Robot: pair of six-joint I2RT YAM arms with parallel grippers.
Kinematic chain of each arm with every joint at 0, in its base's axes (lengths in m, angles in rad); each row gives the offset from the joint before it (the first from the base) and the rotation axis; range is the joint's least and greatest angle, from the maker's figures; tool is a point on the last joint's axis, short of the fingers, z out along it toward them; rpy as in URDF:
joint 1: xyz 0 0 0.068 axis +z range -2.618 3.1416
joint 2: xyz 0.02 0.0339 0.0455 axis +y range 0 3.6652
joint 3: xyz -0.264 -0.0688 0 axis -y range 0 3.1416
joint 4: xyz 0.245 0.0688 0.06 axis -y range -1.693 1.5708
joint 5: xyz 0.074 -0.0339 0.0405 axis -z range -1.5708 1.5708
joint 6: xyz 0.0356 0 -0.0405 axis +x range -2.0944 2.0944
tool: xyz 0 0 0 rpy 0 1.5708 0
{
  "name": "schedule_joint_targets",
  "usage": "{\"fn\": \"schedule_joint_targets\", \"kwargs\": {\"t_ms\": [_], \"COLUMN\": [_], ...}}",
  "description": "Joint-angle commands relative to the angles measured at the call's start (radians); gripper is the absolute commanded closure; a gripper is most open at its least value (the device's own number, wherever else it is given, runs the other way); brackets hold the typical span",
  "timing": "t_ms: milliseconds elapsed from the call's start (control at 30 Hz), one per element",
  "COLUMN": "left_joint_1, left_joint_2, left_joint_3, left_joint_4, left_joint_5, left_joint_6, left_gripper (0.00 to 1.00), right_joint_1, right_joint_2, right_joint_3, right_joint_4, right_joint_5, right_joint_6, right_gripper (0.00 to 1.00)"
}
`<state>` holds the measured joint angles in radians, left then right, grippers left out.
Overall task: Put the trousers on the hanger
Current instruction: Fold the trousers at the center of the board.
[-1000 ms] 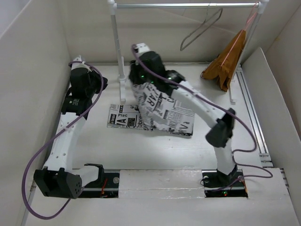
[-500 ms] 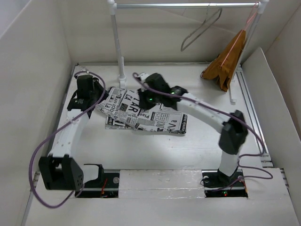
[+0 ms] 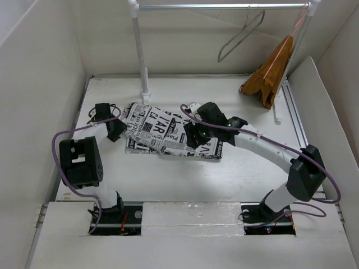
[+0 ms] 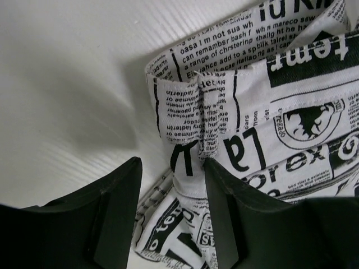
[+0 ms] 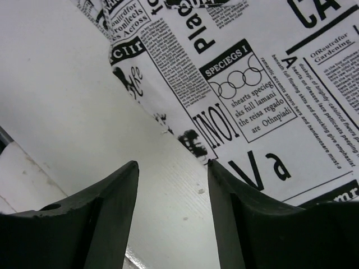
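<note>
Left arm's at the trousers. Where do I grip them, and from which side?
Grip the thick folded waistband edge by the belt loop, at the left end of the trousers. Come in from the left, low over the table: that edge seems raised as a ridge facing the open left gripper, while the rest lies flat.

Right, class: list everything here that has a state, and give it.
trousers: lying rumpled on the table, unhung.
hanger: hanging bare on the rail.
orange-brown garment: hanging from the rail.
left end effector: open at the trousers' edge.
right end effector: open over the table.
</note>
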<state>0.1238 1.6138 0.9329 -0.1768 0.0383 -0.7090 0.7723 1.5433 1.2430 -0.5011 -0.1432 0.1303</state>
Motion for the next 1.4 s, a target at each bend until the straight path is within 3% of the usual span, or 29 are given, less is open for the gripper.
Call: {"fn": "schedule_joint_targets", "kwargs": {"t_ms": [0,200,233,300,467,667,867,967,1000,1033,1067,1167,1200,1267,1300,1367], "left_joint_1": [0.0,0.0,0.0,0.0,-0.019,-0.042,-0.02,0.0,0.0,0.0,0.0,0.0,0.0,0.0,0.0,0.0], "left_joint_2": [0.02,0.129,0.136,0.124,-0.108,-0.292,-0.41,-0.381,-0.365,-0.323,-0.298,-0.246,-0.244,-0.253,-0.259,-0.301], "left_joint_3": [0.029,0.059,0.064,0.082,0.092,0.092,-0.123,-0.233,-0.262,-0.27,-0.272,-0.232,-0.197,-0.148,-0.091,-0.031], "left_joint_4": [0.069,0.154,0.152,0.131,0.093,-0.15,-0.191,-0.179,-0.182,-0.194,-0.214,-0.26,-0.266,-0.298,-0.312,-0.348], "left_joint_5": [-0.021,0.002,0.0,-0.002,0.022,-0.005,-0.028,-0.028,-0.069,-0.078,-0.078,-0.092,-0.092,-0.095,-0.097,-0.097], "left_joint_6": [-0.026,-0.033,-0.033,-0.029,0.005,-0.003,0.016,0.017,0.01,0.005,0.005,0.0,0.009,0.023,0.028,0.052], "left_gripper": [0.55,0.57,0.64,1.0,1.0,1.0,1.0,1.0,1.0,1.0,1.0,0.91,0.75,0.58,0.4,0.33], "right_joint_1": [-0.037,-0.094,-0.106,-0.133,-0.188,-0.263,-0.295,-0.324,-0.335,-0.344,-0.344,-0.373,-0.383,-0.383,-0.383,-0.383], "right_joint_2": [-0.054,-0.068,-0.068,-0.071,-0.066,0.02,0.041,0.038,0.046,0.057,0.061,0.086,0.093,0.112,0.11,0.092], "right_joint_3": [-0.019,-0.06,-0.062,-0.079,-0.148,-0.172,-0.198,-0.224,-0.223,-0.223,-0.229,-0.251,-0.255,-0.258,-0.26,-0.252], "right_joint_4": [0.038,0.053,0.052,0.061,0.099,0.084,0.056,0.073,0.067,0.065,0.075,0.098,0.101,0.105,0.11,0.099], "right_joint_5": [-0.001,-0.042,-0.038,-0.032,-0.055,-0.033,0.049,0.097,0.102,0.109,0.122,0.108,0.103,0.055,0.035,-0.013], "right_joint_6": [-0.02,-0.032,-0.034,-0.034,-0.032,-0.075,-0.08,-0.077,-0.077,-0.074,-0.07,-0.067,-0.067,-0.067,-0.069,-0.074], "right_gripper": [0.42,0.42,0.42,0.42,0.38,0.38,0.41,0.5,0.57,0.77,0.81,0.83,0.82,0.69,0.62,0.5]}}
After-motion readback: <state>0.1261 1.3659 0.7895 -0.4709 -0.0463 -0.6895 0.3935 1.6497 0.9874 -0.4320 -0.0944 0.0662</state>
